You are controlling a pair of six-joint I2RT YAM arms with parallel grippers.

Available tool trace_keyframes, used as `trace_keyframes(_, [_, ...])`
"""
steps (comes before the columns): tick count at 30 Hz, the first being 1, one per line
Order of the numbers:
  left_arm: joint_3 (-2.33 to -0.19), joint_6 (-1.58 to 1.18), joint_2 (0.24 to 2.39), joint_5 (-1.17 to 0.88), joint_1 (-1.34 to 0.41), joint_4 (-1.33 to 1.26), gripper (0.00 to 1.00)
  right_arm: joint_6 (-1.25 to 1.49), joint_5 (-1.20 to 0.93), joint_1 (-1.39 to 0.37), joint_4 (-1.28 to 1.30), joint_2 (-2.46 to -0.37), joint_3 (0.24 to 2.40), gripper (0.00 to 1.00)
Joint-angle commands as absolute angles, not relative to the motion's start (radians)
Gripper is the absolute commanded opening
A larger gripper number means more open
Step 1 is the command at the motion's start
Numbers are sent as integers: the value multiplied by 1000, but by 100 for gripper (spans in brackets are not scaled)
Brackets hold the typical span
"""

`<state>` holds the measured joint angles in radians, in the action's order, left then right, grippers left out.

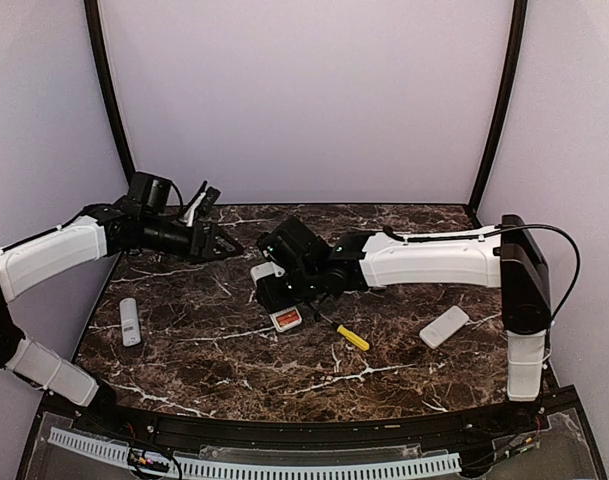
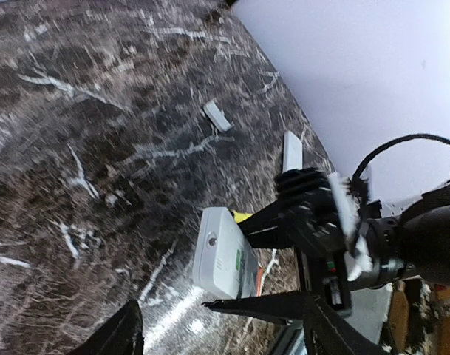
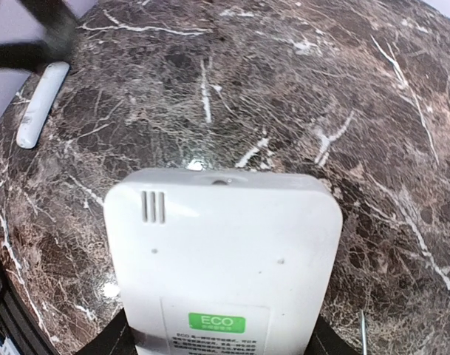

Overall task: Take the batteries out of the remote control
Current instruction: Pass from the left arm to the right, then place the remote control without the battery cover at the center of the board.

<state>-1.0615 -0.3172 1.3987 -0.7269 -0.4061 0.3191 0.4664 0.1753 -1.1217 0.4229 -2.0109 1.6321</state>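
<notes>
My right gripper (image 1: 272,292) is shut on a white remote control (image 1: 284,317), lifted over the middle of the marble table (image 1: 214,350). In the right wrist view its back face with a green ECO sticker (image 3: 221,251) fills the lower frame, the dark fingers (image 3: 114,342) at its sides. An orange-red patch, the batteries (image 1: 288,321), shows at the remote's near end. My left gripper (image 1: 220,243) is open and empty, up and to the left of the remote. From the left wrist the remote (image 2: 223,260) lies just beyond the spread jaws of the left gripper (image 2: 169,307).
A yellow-handled screwdriver (image 1: 352,337) lies right of the held remote. A second white remote (image 1: 130,321) rests near the table's left edge and shows again in the right wrist view (image 3: 41,103). A white flat piece (image 1: 444,326) lies at the right. Walls enclose the table.
</notes>
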Motion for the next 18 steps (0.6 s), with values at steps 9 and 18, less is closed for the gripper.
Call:
trace_keyframes(9, [-996, -304, 1110, -317, -255, 302, 77, 804, 164, -1031, 577, -2102, 1709, 31])
trace_keyframes(18, [-996, -304, 1110, -256, -255, 330, 77, 896, 209, -1027, 655, -2207, 1805, 30])
